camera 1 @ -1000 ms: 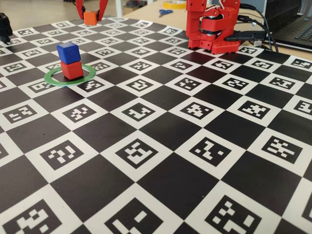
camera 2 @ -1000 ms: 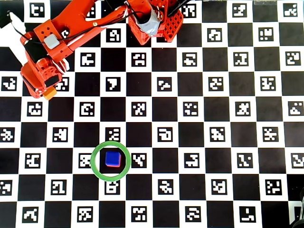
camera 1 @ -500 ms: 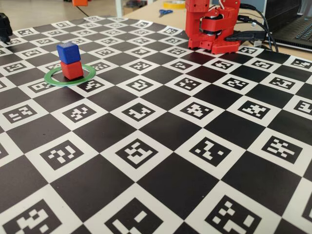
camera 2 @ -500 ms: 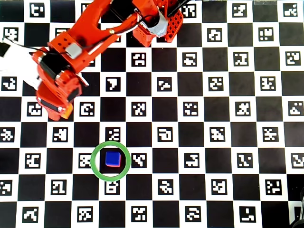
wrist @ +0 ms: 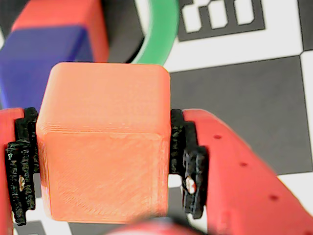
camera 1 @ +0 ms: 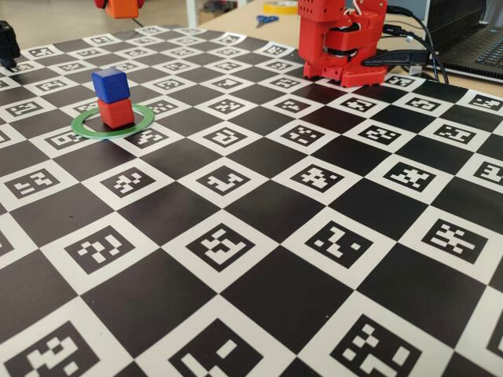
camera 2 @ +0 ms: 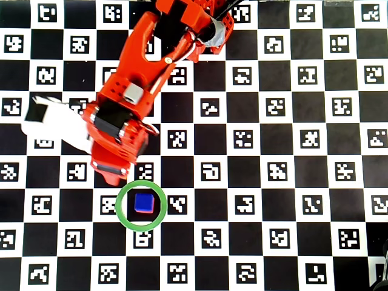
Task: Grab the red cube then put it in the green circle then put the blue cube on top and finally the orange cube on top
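Observation:
The red cube point(camera 1: 116, 112) sits inside the green circle point(camera 1: 110, 134), and the blue cube point(camera 1: 110, 84) is stacked on it. My gripper point(camera 1: 122, 4) is at the top edge of the fixed view, behind and above the stack. It is shut on the orange cube point(camera 1: 122, 9). In the wrist view the orange cube point(wrist: 102, 142) is clamped between the black pads point(wrist: 19, 166) of my gripper point(wrist: 105, 166). Beyond it are the blue cube point(wrist: 44, 63), the red cube point(wrist: 63, 14) and the green circle point(wrist: 159, 34). In the overhead view my gripper point(camera 2: 112, 174) hovers just up-left of the green circle point(camera 2: 119, 206) and the blue cube point(camera 2: 143, 203); the orange cube is hidden there, and the red cube mostly so.
The arm's red base point(camera 1: 342, 39) stands at the back of the checkered marker mat point(camera 1: 259, 212). A laptop point(camera 1: 479, 47) and cables lie at the back right. Scissors point(camera 1: 266, 19) and a yellow tape roll point(camera 1: 279, 6) lie behind the mat. A black object point(camera 1: 6, 43) is at the left edge.

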